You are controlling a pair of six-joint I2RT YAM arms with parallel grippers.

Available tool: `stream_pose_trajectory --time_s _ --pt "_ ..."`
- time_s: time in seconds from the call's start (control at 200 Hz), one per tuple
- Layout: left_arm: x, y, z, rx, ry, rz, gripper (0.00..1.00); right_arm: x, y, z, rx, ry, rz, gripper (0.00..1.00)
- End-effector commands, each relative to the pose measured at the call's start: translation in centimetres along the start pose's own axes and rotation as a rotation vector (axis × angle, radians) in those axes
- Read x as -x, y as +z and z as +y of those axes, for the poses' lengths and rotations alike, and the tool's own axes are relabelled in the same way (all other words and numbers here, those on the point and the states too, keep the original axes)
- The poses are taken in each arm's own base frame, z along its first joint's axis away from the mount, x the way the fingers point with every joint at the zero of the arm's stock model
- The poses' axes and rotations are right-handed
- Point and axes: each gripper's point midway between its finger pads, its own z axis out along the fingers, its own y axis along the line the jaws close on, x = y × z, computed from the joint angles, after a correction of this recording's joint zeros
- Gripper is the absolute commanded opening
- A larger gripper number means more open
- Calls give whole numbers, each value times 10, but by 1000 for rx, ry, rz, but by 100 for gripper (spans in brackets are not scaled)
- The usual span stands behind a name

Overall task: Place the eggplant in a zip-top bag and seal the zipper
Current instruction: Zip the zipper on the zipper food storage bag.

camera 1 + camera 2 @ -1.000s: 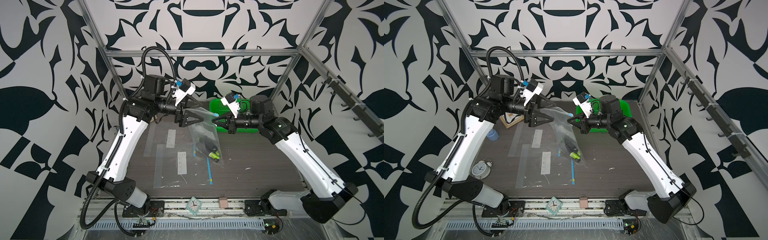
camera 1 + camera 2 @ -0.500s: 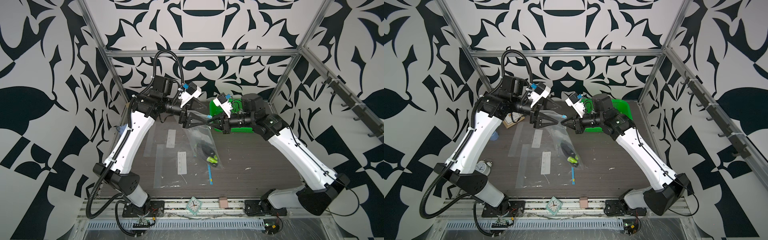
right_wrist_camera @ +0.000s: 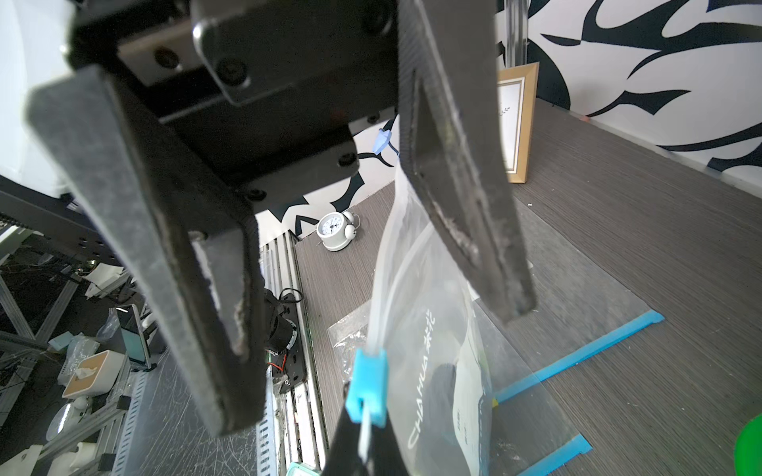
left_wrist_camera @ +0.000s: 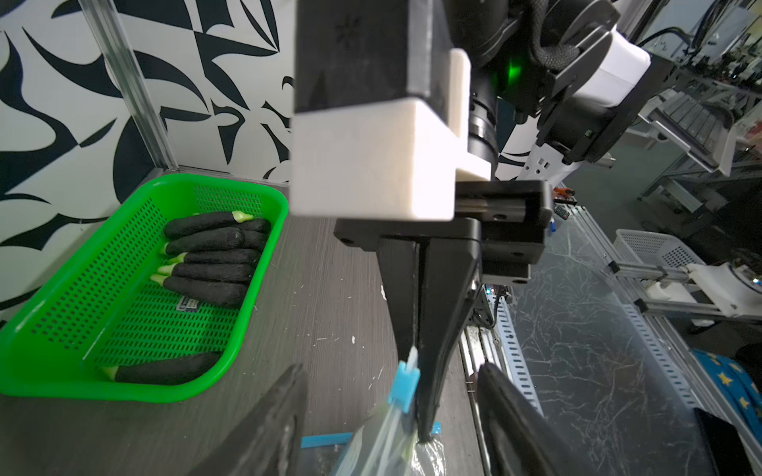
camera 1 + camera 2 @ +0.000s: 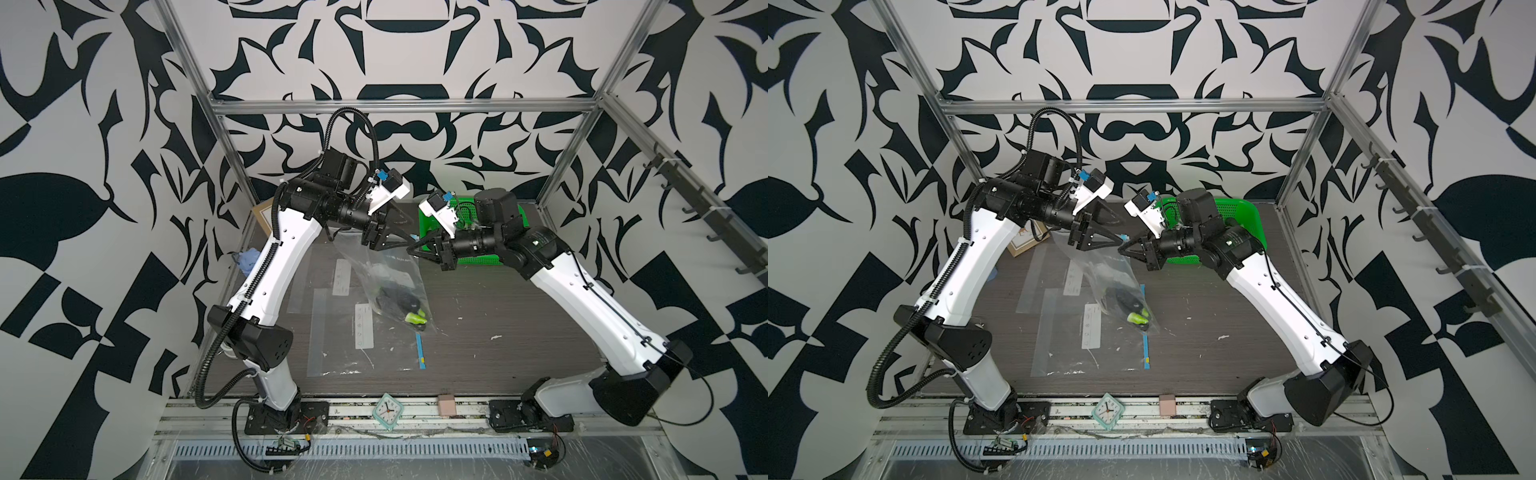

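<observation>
right gripper (image 4: 424,428): jaws closed flat on top corner of clear plastic zip-top bag (image 5: 386,270) | left gripper (image 4: 391,371): jaws wide apart, empty, straddling small blue slider (image 4: 406,383) just beside right's tips | dark eggplant with green stem (image 5: 399,301): inside, at bag's low end | zipper edge (image 3: 387,255) runs from slider back between left jaws

Clear zip-top bag (image 5: 374,266) with blue slider (image 3: 368,383); black, green-stemmed eggplant (image 5: 395,297); green perforated basket (image 4: 103,263); grey wood-grain tabletop (image 5: 498,332); black-and-white patterned walls (image 5: 415,41).
</observation>
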Motion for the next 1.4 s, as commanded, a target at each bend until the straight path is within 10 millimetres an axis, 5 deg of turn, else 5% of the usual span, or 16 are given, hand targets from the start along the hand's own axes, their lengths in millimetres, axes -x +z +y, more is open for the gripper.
stream_pose_trajectory --time_s 0.0,0.655,1.12,1.395 --pt "-6 -1 -7 -23 -20 29 65 21 -9 12 1 -71 -53 0" --pt "-19 3 -3 -34 -45 64 51 18 -2 7 -11 -65 -32 0" --pt "-19 4 -3 -41 -43 62 14 12 2 -1 -32 -59 -17 0" --pt "-20 4 -4 -44 -46 62 0 13 2 -4 -47 -65 -29 0"
